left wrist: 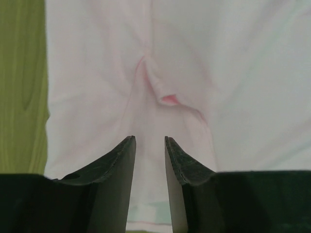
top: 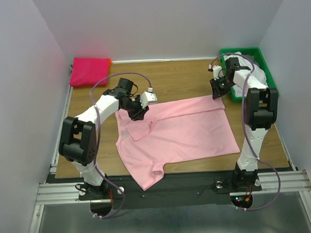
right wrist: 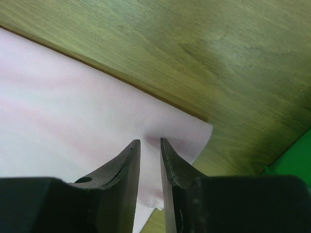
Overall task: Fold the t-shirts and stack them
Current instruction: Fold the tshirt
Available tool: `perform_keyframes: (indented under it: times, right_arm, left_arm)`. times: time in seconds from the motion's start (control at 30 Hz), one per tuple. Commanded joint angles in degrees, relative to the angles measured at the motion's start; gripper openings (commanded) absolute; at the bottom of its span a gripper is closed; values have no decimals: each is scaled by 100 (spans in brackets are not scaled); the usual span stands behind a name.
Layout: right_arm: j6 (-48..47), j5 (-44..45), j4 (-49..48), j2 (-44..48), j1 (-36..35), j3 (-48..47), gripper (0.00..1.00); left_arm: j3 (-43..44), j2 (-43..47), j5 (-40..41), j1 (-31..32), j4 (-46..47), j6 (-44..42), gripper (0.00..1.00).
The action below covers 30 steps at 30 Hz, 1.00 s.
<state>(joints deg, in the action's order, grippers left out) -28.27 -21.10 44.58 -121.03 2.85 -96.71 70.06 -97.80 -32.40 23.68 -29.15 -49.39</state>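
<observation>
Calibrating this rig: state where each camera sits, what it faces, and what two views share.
Top external: above and behind the bases, facing down on the wooden table, pale pink t-shirt, folded magenta shirt, green plastic bin; both arms show.
Left wrist: on the left arm, facing down past the left gripper onto a pucker in the t-shirt.
Right wrist: on the right arm, facing past the right gripper at the t-shirt's corner on wood.
Shared: all three see the t-shirt.
</observation>
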Motion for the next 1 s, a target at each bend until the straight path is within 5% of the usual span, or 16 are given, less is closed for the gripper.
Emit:
perform_keyframes:
  times: [0.0, 0.23, 0.6, 0.8, 0.97]
  right_arm:
    - [-20, -78, 33, 80, -74, -191, 29]
    - [50, -61, 33, -87, -83, -296, 29]
    - [120, 45, 42, -158, -83, -384, 29]
    - [76, -87, 77, -9, -83, -253, 29]
    - [15, -201, 86, 80, -101, -121, 30]
  left_arm:
    - [-142, 200, -48, -461, -206, -55, 43]
    - [68, -195, 6, -532, 515, 991, 40]
    - [219, -882, -20, 971, 902, 1484, 35]
    - [-229, -188, 199, 709, 981, 1405, 38]
    - [-659, 226, 260, -186, 867, 1493, 41]
